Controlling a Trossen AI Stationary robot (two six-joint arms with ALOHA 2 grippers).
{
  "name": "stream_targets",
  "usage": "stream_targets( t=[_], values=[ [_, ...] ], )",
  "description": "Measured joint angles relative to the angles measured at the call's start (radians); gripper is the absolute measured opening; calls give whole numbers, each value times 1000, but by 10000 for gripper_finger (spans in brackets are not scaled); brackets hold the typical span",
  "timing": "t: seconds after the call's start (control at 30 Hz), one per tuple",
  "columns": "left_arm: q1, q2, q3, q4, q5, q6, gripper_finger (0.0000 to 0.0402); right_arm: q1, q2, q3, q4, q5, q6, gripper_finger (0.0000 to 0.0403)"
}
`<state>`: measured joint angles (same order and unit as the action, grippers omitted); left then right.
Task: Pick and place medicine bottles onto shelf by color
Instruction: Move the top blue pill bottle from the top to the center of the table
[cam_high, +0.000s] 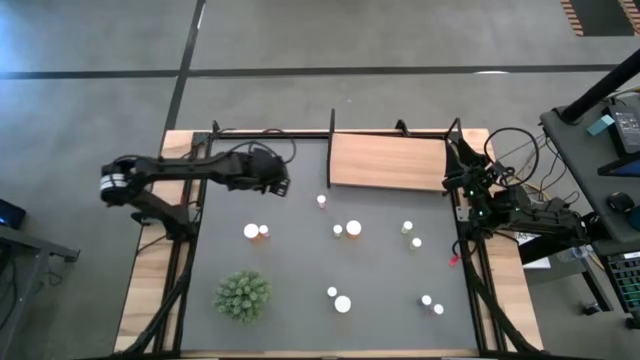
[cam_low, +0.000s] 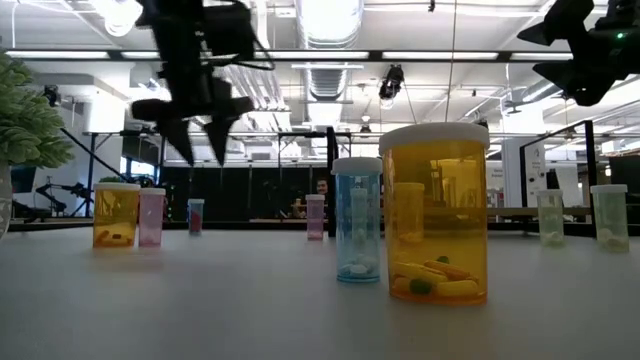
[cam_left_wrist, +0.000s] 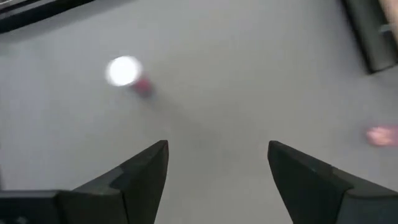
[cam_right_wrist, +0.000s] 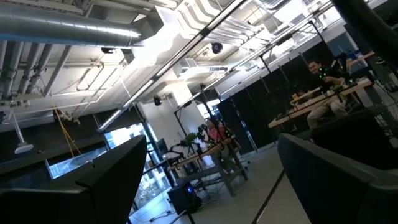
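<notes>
Several white-capped medicine bottles stand upright on the dark grey mat (cam_high: 300, 260): a pair (cam_high: 257, 232) at centre left, one small bottle (cam_high: 321, 200) near the shelf, and others (cam_high: 353, 228) (cam_high: 343, 303) (cam_high: 432, 304) to the right and near side. The light-wood shelf (cam_high: 390, 160) lies at the far edge. My left gripper (cam_high: 283, 183) hangs open above the mat's far left part, slanting down with nothing between its fingers (cam_left_wrist: 217, 168). Its wrist view shows a pink-bodied bottle (cam_left_wrist: 127, 73) ahead of it. My right gripper (cam_high: 478, 195) waits open at the table's right edge, tilted upward (cam_right_wrist: 211, 180).
A green spiky plant (cam_high: 242, 295) stands at the mat's near left. In the low view a wide orange bottle (cam_low: 437, 213) and a blue one (cam_low: 357, 220) stand nearest the camera. Black frame posts (cam_high: 331, 150) border the shelf. People sit at desks in the room beyond.
</notes>
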<state>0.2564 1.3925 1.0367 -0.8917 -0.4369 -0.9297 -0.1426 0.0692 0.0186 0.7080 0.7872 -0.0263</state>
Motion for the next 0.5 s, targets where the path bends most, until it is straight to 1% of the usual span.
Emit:
stream_targets(
  t=[0.1,0.23,0.33,0.5],
  values=[
    [2,-54,-78,15,-80,-8,258,0,0,0,0,0,0,352],
    [10,-96,-164,105,-170,-7,258,0,0,0,0,0,0,352],
    [25,-103,-207,173,-198,-7,258,0,0,0,0,0,0,352],
    [68,-84,-250,245,-212,-7,258,0,0,0,0,0,0,352]
  ],
)
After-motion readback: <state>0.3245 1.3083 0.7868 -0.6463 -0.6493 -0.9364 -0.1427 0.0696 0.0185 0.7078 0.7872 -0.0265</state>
